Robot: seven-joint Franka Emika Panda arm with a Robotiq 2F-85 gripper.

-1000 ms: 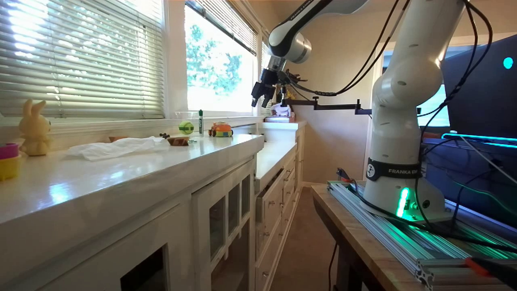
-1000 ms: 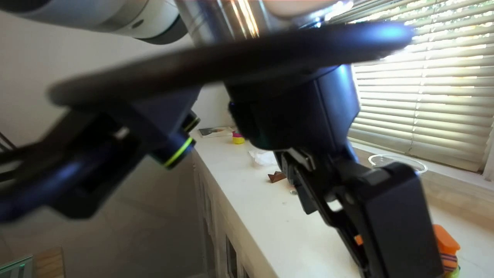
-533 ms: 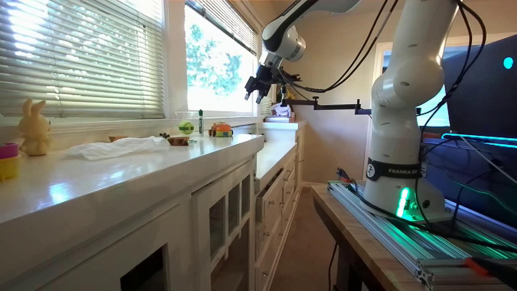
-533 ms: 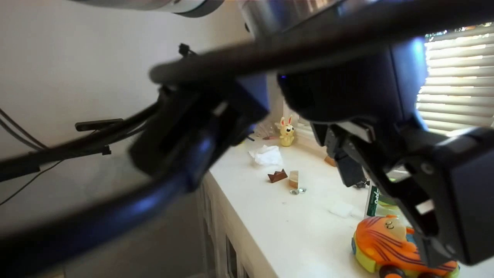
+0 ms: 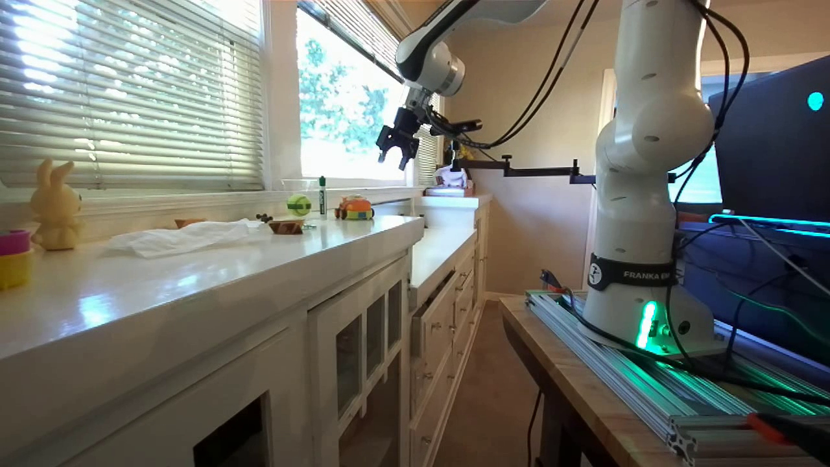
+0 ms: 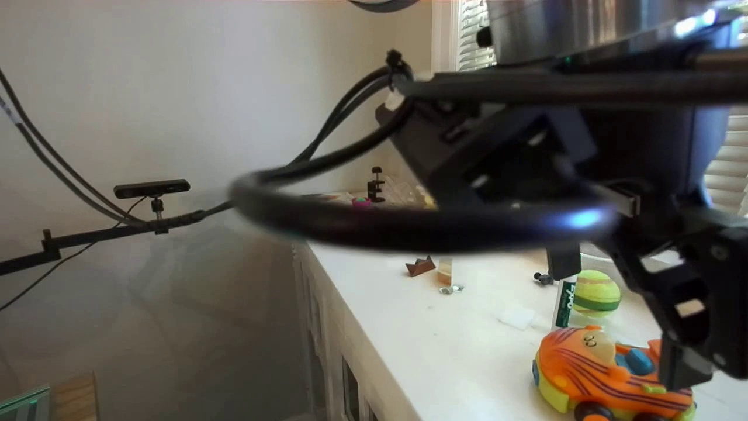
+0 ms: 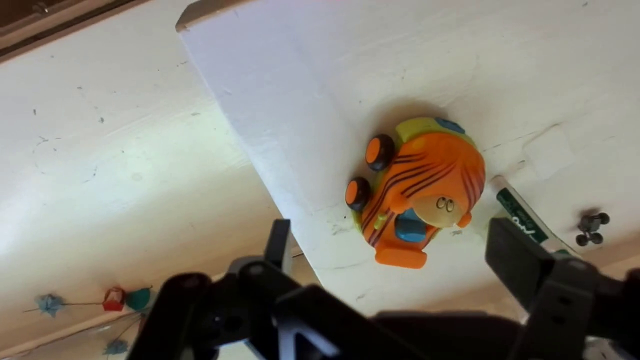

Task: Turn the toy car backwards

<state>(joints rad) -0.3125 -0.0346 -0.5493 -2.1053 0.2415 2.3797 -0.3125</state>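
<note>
On the left in an exterior view, a pink and yellow tub (image 5: 15, 259) sits on the white counter (image 5: 149, 279). Farther back, near the window (image 5: 350, 123), is a yellow bunny (image 5: 57, 206) with tall ears. Next comes some crumpled white paper (image 5: 191, 237), then a little brown piece (image 5: 286, 226). A yellow-green ball (image 5: 299, 205) is just beside a green and white marker (image 5: 322, 198) that stands up. The toy car (image 5: 355, 207) comes next, near the right end of the counter, on its wheels. It is orange with dark stripes. The black pincer (image 5: 392, 162) hangs higher up, well apart from the car, with its two fingers (image 7: 515, 257) spread wide. On the right, the big white robot arm (image 5: 648, 143) stands on metal bars (image 5: 609, 363) on a wooden table (image 5: 557, 344). Farthest right is a big dark panel (image 5: 778, 143).
</note>
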